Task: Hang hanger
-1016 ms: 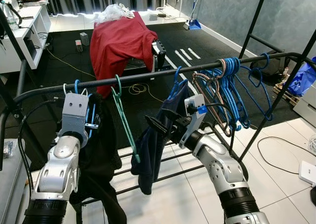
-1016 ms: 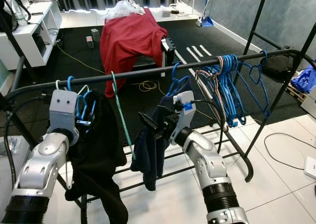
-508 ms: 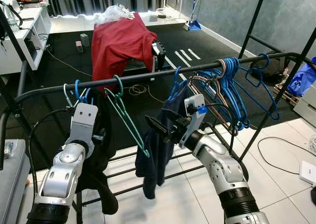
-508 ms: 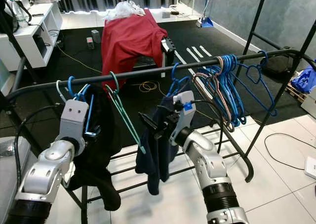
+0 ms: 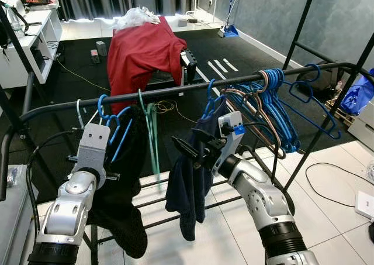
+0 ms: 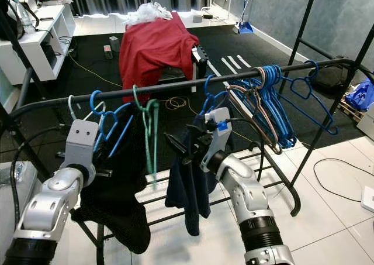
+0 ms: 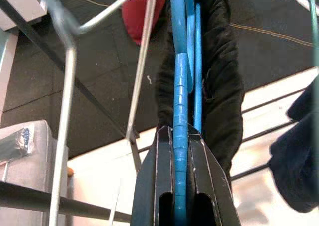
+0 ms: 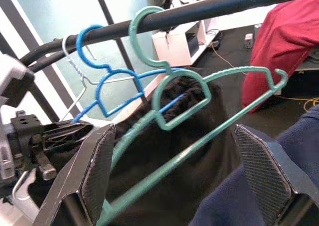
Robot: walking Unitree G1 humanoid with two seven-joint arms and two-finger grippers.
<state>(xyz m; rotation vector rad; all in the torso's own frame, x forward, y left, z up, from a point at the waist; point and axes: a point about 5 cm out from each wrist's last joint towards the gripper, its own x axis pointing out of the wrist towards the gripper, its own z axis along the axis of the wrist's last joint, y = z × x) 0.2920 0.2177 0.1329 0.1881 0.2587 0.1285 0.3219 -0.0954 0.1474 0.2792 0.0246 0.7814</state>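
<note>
A blue hanger (image 5: 117, 126) carrying a black garment (image 5: 125, 189) has its hook over the black rail (image 5: 175, 90). My left gripper (image 7: 175, 136) is shut on the hanger's shoulder, just below the rail on the left. An empty green hanger (image 5: 152, 137) hangs on the rail right beside it. My right gripper (image 5: 190, 143) stands open below the rail's middle, against a navy garment (image 5: 190, 186) on its own blue hanger. Its fingers (image 8: 97, 168) point at the green hanger (image 8: 199, 106) and touch nothing.
A bunch of several blue and brown hangers (image 5: 272, 107) crowds the rail's right part. A white wire hanger (image 5: 80, 110) hangs at the far left. Behind the rack are a chair draped in red cloth (image 5: 143, 48), floor cables and a white shelf (image 5: 26, 40).
My left gripper has come down a little, and the blue hanger with the black garment has shifted right along the rail. The green hanger has swung edge-on. My right arm has not moved.
</note>
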